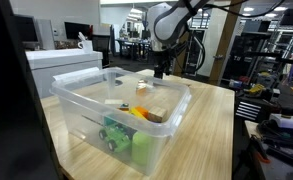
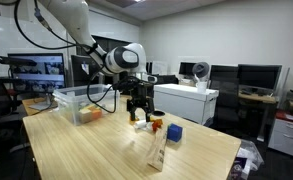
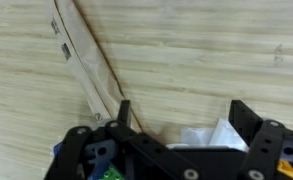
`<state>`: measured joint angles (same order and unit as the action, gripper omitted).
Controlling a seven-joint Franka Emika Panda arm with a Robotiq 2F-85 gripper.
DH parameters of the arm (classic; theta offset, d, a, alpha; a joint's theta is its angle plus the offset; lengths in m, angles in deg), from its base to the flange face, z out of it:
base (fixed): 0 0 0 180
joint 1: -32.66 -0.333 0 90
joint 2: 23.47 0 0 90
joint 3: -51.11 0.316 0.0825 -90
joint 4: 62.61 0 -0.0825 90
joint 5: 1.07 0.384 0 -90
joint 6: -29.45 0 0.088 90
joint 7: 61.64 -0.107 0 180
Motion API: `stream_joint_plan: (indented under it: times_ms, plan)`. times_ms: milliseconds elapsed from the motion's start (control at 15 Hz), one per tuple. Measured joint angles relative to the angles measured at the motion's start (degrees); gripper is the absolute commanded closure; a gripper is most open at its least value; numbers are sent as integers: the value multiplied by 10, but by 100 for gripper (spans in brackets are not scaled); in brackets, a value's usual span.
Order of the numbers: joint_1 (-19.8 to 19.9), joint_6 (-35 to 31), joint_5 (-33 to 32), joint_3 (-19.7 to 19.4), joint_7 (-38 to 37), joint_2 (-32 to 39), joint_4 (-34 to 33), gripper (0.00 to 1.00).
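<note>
I read the end effector (image 2: 138, 115) as wide open, holding nothing, low over the tabletop (image 2: 96, 150). A white object (image 3: 211, 138) lay beneath its fingers, with the bin (image 2: 81, 103) nearby.

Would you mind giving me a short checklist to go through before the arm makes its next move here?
1. Jaws open: ok. The gripper stands wide apart in the wrist view.
2. Nothing held: ok. The space between the fingers is free.
3. White thing lined up: ok, roughly. It lies between the fingers, off to one side; what it is, cannot tell.
4. Height above the table: ok, low but clear of it.
5. Blue cube out of the way: ok, it sits apart from the gripper.
6. Clear bin out of the way: ok, it stands apart.
</note>
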<state>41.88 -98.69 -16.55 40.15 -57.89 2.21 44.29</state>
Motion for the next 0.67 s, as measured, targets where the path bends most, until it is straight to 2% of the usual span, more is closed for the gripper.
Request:
stream_joint_plan:
  times_ms: [267, 667]
  plan:
    - [1, -4, 6, 0, -9, 39, -26, 0]
    - [4, 1, 48, 5, -9, 44, -56, 0]
